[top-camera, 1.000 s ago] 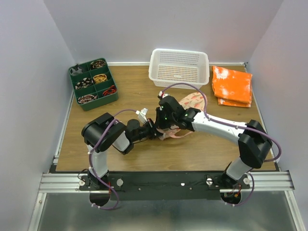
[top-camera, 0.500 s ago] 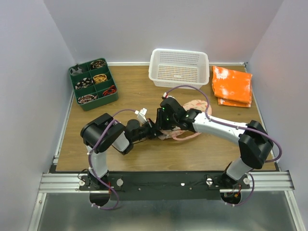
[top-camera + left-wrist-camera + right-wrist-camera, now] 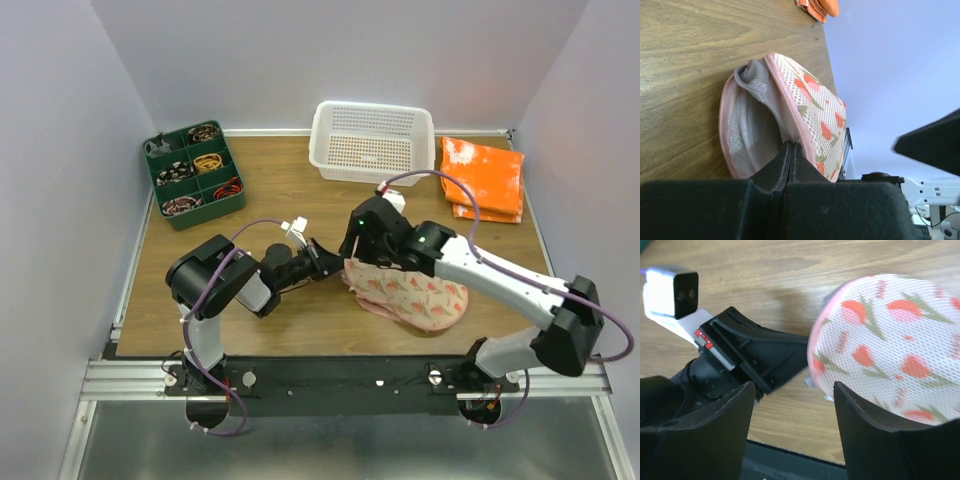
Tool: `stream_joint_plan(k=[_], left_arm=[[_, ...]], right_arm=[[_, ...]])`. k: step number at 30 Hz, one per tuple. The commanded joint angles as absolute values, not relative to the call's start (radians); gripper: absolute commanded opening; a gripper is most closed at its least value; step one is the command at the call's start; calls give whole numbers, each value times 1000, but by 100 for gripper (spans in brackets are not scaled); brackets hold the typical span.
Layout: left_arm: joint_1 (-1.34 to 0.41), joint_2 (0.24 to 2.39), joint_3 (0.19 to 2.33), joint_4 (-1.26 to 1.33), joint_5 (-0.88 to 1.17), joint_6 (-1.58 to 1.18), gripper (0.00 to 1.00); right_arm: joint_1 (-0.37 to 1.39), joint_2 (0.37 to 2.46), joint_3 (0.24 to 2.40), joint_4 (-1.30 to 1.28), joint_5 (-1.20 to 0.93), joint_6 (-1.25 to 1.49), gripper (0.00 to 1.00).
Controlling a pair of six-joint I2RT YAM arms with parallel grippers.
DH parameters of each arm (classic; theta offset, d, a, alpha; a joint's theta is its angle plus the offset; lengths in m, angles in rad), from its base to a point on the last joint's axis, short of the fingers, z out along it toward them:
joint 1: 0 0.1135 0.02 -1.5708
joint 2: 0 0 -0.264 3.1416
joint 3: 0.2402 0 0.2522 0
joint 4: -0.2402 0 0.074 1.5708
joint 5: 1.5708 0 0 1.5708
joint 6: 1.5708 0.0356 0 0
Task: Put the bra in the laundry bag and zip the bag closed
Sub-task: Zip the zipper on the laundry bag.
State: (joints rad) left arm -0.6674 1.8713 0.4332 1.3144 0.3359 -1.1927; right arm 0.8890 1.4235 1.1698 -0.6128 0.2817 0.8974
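Standing at the near side, I see the bench (image 3: 300, 205) boxed in by pale walls on three sides, with its clutter pushed to the back: a green compartment tray (image 3: 193, 175) at the far left, a white perforated basket (image 3: 372, 140) against the rear wall, and a folded orange-and-white cloth (image 3: 482, 177) in the far right corner. Bare wood runs between those things and the middle. The laundry bag (image 3: 415, 292) lies well apart from all three, right of centre and close to the front edge of the bench. It is a pale pink, bean-shaped mesh pouch printed with red-orange tulips and green leaves, and its zip rim is not closed. At the left end the upper shell stands off the lower one, and the taupe bra (image 3: 756, 82) sits inside that gap, a fold of it bulging at the mouth. The left end effector (image 3: 791, 150) reaches in low from the left, its fingers pressed together and pinching the bag's pink rim. The right end effector (image 3: 792, 405) hovers over the same left end of the pouch, its fingers spread wide with nothing between them.
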Motion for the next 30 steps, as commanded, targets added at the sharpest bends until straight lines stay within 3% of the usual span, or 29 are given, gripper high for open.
stream_joint_plan(k=[1, 4, 15, 26, 30], left_arm=[[-675, 1816, 434, 1447, 295, -1135, 0], [-675, 1805, 439, 1424, 298, -1121, 0], [-678, 1776, 459, 1364, 295, -1117, 0], [-716, 1671, 388, 1259, 222, -1071, 0], [-729, 1634, 347, 1230, 193, -1062, 0]], right_arm=[[896, 1283, 1160, -771, 388, 1060, 80], [888, 1197, 1090, -772, 294, 1116, 84], [887, 1022, 754, -692, 84, 1288, 83], [873, 842, 474, -500, 109, 1566, 83], [871, 838, 491, -550, 192, 1572, 83]])
